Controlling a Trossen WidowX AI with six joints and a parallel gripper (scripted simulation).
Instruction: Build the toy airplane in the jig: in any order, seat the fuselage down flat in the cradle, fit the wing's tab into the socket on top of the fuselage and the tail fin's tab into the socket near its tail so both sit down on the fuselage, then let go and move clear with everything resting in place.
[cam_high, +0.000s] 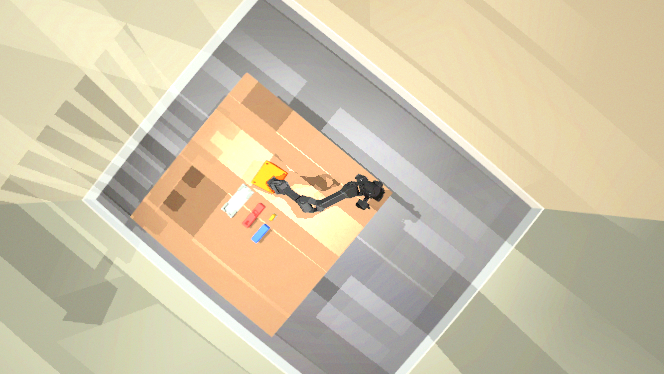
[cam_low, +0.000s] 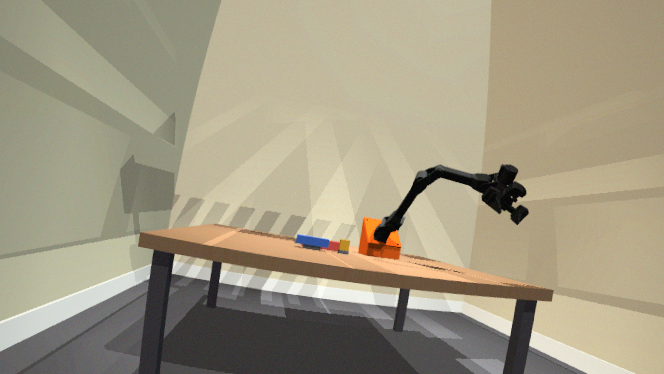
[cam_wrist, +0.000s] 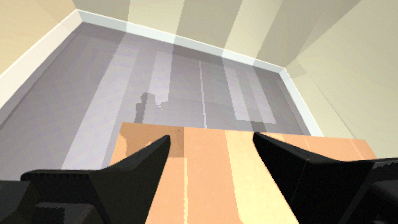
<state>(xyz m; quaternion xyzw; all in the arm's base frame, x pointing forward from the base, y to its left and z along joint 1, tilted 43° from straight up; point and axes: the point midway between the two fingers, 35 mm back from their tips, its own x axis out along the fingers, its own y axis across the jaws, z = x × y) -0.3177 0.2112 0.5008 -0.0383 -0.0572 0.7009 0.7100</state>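
The red fuselage lies on the table beside the pale jig with the cradle, apart from it. The blue wing lies on the other side of the fuselage, seeming raised a little on its underside in the exterior view. The small yellow tail fin stands between the wing and the orange block. My gripper is open and empty, raised high near the table's right corner in the top view, far from all the parts. The jig does not show in the exterior view.
The arm rises from an orange block on the wooden table. The wrist view shows the table's edge and the grey floor beyond, with no parts in sight.
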